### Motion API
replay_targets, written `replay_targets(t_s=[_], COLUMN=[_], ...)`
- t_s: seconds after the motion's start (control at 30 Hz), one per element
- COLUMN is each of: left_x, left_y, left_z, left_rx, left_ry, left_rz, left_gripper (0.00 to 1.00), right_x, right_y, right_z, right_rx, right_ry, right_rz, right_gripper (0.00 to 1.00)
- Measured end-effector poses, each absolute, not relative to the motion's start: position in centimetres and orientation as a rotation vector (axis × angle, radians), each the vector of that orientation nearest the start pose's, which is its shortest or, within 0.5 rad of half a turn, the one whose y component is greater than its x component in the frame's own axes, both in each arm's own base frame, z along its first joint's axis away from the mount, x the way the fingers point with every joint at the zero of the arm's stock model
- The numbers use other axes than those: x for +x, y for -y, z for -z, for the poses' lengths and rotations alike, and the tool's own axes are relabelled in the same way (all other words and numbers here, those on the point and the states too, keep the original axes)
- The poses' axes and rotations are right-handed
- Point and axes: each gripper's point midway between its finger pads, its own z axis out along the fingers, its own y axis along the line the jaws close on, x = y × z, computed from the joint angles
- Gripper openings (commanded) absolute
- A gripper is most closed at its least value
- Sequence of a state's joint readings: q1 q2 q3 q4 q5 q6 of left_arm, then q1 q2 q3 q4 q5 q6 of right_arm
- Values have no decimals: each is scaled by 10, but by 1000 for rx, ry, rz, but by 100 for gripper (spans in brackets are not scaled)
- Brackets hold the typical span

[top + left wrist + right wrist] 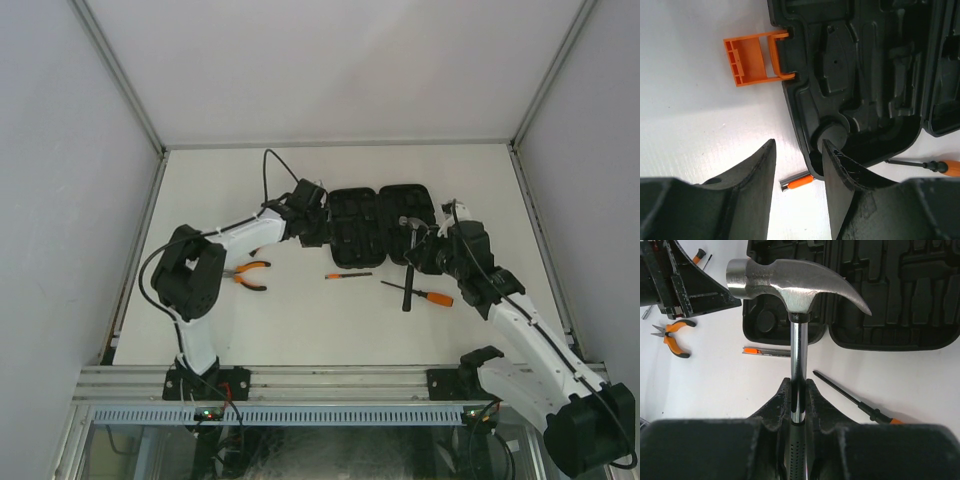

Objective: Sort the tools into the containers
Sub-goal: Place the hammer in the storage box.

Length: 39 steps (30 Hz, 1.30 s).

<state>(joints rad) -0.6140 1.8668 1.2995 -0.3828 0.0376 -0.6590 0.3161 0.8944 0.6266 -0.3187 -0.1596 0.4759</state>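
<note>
**Hammer clamped on the right, left jaws apart at the case corner**

My right gripper [798,387] is closed hard on the hammer [790,282]. My two matte black pads pinch its round, polished steel shaft just above the black grip, which is dotted with small holes. The head is bright, scuffed metal, with a blunt drum face at one end and a curved, tapering claw at the other. In the overhead view the head sits over the right half of the tool case [880,290]. That case lies opened flat on the white table [715,390], both black plastic halves full of moulded recesses.

My left gripper [798,147] stands parted with nothing pinched between its fingers. They are dark, wedge-shaped and rough-surfaced. One overlaps the rounded corner of the case's left half, though I cannot tell whether it touches. The orange latch [752,60], a flat ribbed plastic flap, is folded outward from that half's edge onto the table.

Three tools lie loose in front of the case:
- The short screwdriver [765,351], orange and grey, lies to the left of the hammer's shaft.
- The long screwdriver [850,399] has a thin black shank running into an orange handle, and lies towards the right.
- The pliers [672,337] have curved orange handles and a steel nose, and lie well off to the left near my left arm.
</note>
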Motion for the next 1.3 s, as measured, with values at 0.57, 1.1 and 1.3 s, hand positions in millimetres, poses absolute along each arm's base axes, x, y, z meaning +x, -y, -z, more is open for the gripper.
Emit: replay_targets(t_s=[0.57,1.1,1.3], left_x=[349,350,342], left_y=[294,297,291], left_z=[-39,-41,-40], left_rx=[-3,-18,-29], left_ry=[-2673,-2643,-2633], left_rz=[489,514,523], left_gripper=[32,13,13], right_x=[253,253,253], right_y=[-133,-133,-134], right_z=[-137,-136,-134], right_rx=[83,80,79], right_ry=[-2244,-2250,-2254], right_rz=[-641,-638,-638], right_gripper=[0,0,0])
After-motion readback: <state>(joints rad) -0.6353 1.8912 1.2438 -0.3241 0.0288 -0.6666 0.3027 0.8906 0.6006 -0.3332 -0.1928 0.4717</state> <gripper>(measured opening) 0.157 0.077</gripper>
